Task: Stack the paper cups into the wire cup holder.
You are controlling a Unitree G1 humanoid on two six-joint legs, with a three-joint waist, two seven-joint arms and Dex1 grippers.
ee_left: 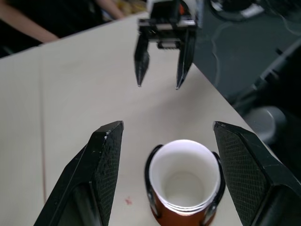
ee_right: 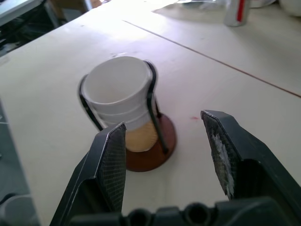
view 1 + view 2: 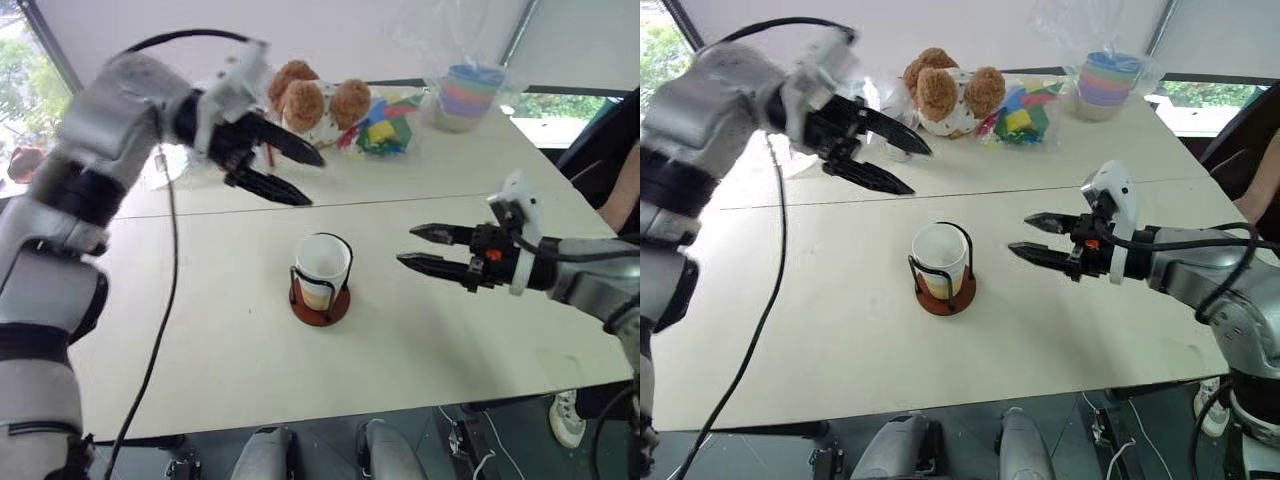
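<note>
- The wire cup holder [image 3: 320, 292] stands mid-table [image 3: 200, 330], open tabletop on every side — well in from the edges.
- The paper cups [image 3: 323, 262] sit nested inside it, perhaps three by the stacked rims.
- Left gripper [image 3: 300, 172] hangs above, fingers spread, empty; right gripper [image 3: 415, 247] beside, likewise parted, empty.
- Plush toys [image 3: 312, 100] and a wrapped cup stack [image 3: 468, 95] lie far back.

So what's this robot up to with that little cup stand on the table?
It is stacking paper cups into a wire cup holder on the white table. The cups sit nested in the holder now, and neither arm is holding anything. The left gripper hovers above and behind the holder with its jaws open; the right gripper hangs beside it, jaws open too. Plush bears, colourful toys and a wrapped stack of pastel cups sit at the far side.
</note>
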